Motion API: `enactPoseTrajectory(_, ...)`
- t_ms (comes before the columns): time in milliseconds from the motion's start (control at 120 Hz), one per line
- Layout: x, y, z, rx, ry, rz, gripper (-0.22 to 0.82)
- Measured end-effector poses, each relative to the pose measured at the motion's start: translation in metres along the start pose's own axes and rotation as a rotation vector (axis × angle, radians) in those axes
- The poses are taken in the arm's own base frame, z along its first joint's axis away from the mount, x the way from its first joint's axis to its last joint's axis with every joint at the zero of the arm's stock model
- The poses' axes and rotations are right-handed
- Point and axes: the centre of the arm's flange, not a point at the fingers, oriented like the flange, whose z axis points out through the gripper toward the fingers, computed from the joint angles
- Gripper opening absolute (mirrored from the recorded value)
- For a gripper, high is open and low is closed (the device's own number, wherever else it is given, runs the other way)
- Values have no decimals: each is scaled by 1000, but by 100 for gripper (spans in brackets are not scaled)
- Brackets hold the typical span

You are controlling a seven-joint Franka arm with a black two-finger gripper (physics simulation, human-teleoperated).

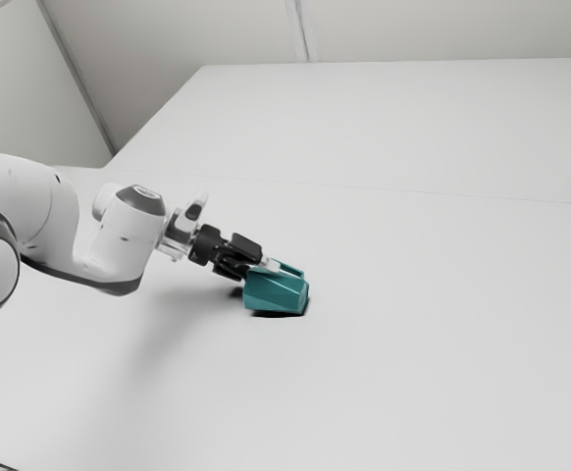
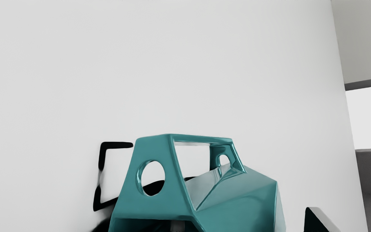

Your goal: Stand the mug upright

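Slanting down, the open pincer [image 1: 264, 268] meets the mug [image 1: 277, 293].

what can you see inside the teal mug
In the mug's dark mouth there is what looks like one grey fingertip of the gripper. The mug's own walls cover the deeper part, so whether anything else is in there can't be seen.
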Motion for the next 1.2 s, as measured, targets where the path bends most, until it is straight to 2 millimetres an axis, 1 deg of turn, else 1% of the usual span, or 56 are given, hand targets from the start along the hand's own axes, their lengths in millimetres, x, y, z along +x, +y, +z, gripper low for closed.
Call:
enactPoseTrajectory(100, 4, 5, 1, -4, 7, 16, 27)
enactPoseTrajectory(242, 4, 7, 3, -10, 13, 24, 22)
enactPoseTrajectory(417, 5, 8, 3, -13, 19, 30, 5)
enactPoseTrajectory(667, 6, 10, 5, -14, 25, 36, -8)
enactPoseTrajectory(767, 6, 13, 8, -14, 21, 42, -12)
enactPoseTrajectory(842, 11, 23, 10, -10, 18, 65, -12)
enactPoseTrajectory(917, 19, 38, 15, 12, -3, 112, -12)
enactPoseTrajectory(1008, 27, 54, 15, 64, -46, 172, -15)
enactPoseTrajectory(1075, 37, 63, 10, 123, -89, 220, -16)
enactPoseTrajectory(1200, 57, 78, -7, 261, -178, 302, -17)
